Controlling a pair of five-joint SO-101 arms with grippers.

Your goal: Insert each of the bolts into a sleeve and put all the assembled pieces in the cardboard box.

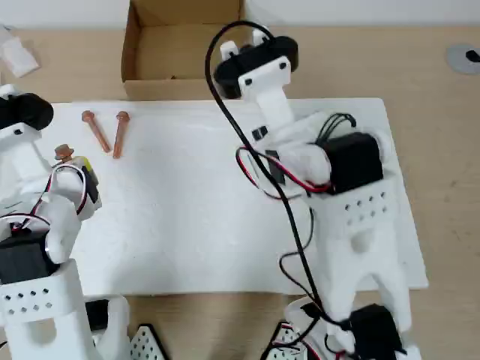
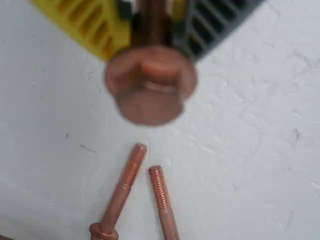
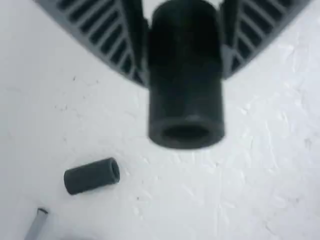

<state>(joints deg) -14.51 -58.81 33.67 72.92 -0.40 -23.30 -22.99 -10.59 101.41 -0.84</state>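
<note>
My left gripper [image 1: 71, 160] hangs over the left end of the white mat [image 1: 187, 225], shut on a copper bolt [image 1: 64, 152]. In the left wrist view the bolt [image 2: 150, 85] points its flanged head at the camera between the yellow finger [image 2: 85, 25] and the dark one. Two loose bolts [image 2: 122, 192] [image 2: 162, 200] lie on the mat beyond it, also seen from above [image 1: 96, 131] [image 1: 120, 133]. My right gripper [image 3: 185, 75] is shut on a black sleeve [image 3: 185, 100], held above the mat with its bore open. Another sleeve [image 3: 92, 175] lies on its side nearby.
The open cardboard box [image 1: 135, 52] stands just beyond the mat's far edge, left of centre. The right arm [image 1: 352, 195] and its cables cover the mat's right half. A grey tip [image 3: 37, 222] of something pokes in at the right wrist view's edge.
</note>
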